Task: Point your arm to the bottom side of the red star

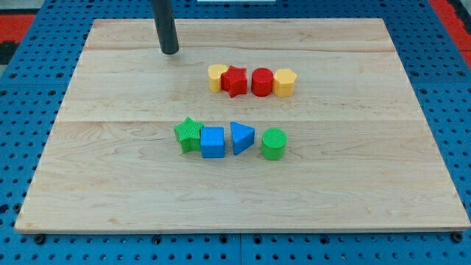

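Red star [235,80] is the target, yet the biggest thing in view is the wooden counter [110,184], filling most of the frame over a blue pegboard. Next in size is my rod, entering at the upper left, with my tip [169,52] resting well apart from every block. There is no pincer on this arm, so nothing can be said of one being apart or together.

The star sits in the upper middle, second in a row: yellow block [216,76] touching its left, red cylinder [262,82] just right, yellow hexagon [285,82] beyond. It has no clear long axis; one point aims toward the frame's bottom.

As I judge it, the task is barely begun: my tip must travel right and down to the bare wood below the star, above the lower row of blocks.
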